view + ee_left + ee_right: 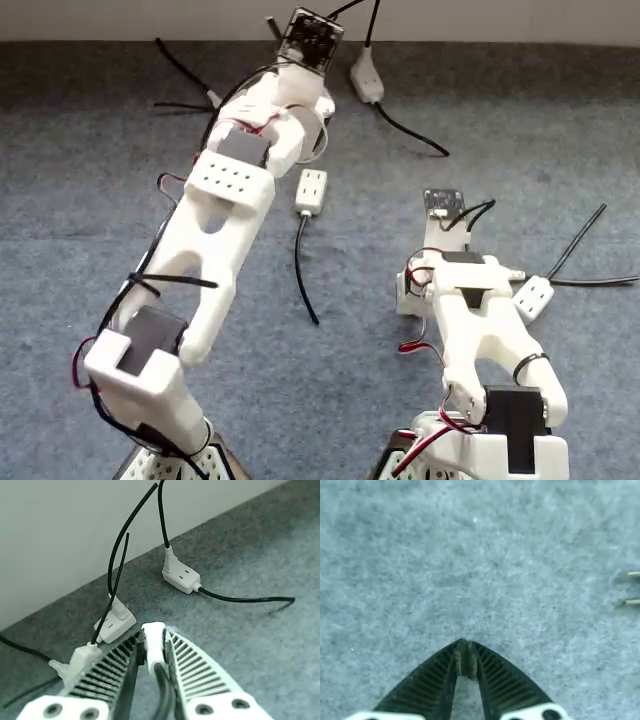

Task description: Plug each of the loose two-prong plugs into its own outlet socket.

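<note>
I take the wall [100,15] as my mark. My left arm [215,230] lies stretched toward it, its wrist almost at the wall's foot. In the left wrist view the left claw [153,634] is pinched on a white plug [154,650], whose black cord runs back between the ribbed fingers. I cannot make out its prongs. The plug is held over the grey carpet [260,645], a little short of the wall.

Between the plug and the wall lie three white pieces, all near the wall's foot:
- a joined pair [181,575] with a black cord at each end
- a second connector [116,621] with its cord rising up against the wall
- a third connector [80,658] with its own cord

From the high view, a loose socket [311,190] lies farther out from the wall than the left wrist, and its black cord trails away from the wall. A second socket [533,297] lies farther from the wall again. My right arm [480,320] sits folded, well out from the wall.

The right claw [465,655] has its tips pressed together with nothing between them, pointing down at the carpet. Two bare metal prongs [632,587] stick out from a plug just out of the right wrist view. I cannot tell how they sit relative to the wall.
</note>
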### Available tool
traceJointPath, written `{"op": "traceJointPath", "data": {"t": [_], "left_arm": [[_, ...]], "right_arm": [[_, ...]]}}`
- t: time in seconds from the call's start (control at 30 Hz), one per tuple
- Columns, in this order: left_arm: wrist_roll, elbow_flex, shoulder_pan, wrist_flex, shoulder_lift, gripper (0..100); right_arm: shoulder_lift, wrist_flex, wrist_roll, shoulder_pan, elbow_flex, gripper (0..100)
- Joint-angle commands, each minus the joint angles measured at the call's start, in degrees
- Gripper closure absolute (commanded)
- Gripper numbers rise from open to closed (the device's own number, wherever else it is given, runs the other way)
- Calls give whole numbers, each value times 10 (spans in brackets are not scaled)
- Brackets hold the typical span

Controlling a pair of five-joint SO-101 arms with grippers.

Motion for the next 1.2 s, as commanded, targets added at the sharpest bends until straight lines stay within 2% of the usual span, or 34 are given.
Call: {"op": "traceJointPath", "data": {"t": [0.0,0.1,0.23,0.43,0.67,0.77,1.17], "left_arm": [[-163,-211,-8,115,107,993],[-267,-330,-8,200,187,993],[-371,-473,-2,301,288,993],[-478,-622,33,405,424,993],[-594,-723,44,501,509,993],[-618,-738,41,513,522,993],[-625,-739,33,519,504,993]], "right_arm": [[0,-9,2,0,2,992],[0,-9,2,0,2,992],[0,-9,3,0,2,992],[0,-9,4,0,2,992],[0,-9,5,0,2,992],[0,-9,5,0,2,992],[-4,-24,5,-20,7,992]]}}
